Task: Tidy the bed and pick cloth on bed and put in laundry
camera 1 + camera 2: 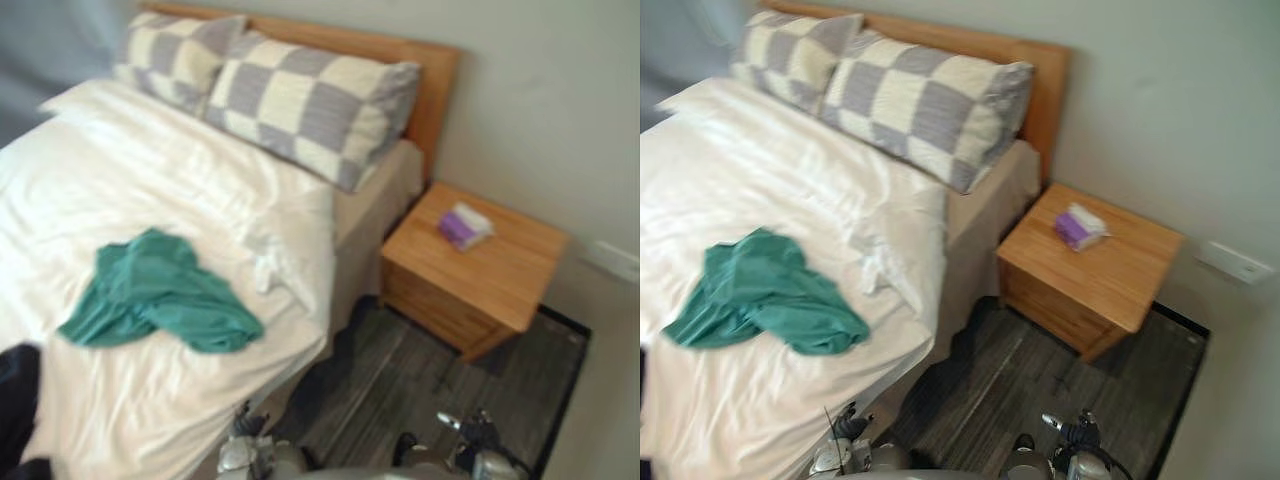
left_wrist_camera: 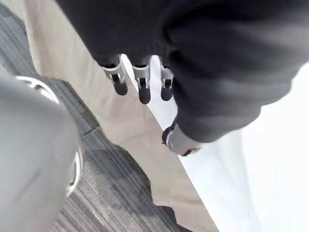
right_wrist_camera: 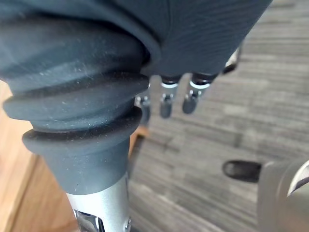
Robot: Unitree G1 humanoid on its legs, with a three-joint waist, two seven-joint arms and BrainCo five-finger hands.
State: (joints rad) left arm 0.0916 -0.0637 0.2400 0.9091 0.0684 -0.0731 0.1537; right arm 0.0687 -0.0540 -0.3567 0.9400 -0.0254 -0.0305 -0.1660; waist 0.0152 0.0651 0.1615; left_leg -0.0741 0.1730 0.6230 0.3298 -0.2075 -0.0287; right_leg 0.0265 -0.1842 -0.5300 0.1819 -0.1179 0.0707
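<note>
A crumpled green cloth lies on the white sheet of the bed, toward the near side. The sheet is wrinkled and bunched near the bed's right edge. Two checkered pillows lean against the wooden headboard. My left hand hangs with straight fingers beside the bed's side, over the beige mattress edge and dark floor, holding nothing. My right hand hangs with relaxed fingers above the dark floor next to a wooden surface, also holding nothing. Both hands are well away from the green cloth.
A wooden nightstand stands right of the bed with a purple and white pack on top. Dark plank floor runs between bed and nightstand. A dark shape lies at the sheet's near left edge.
</note>
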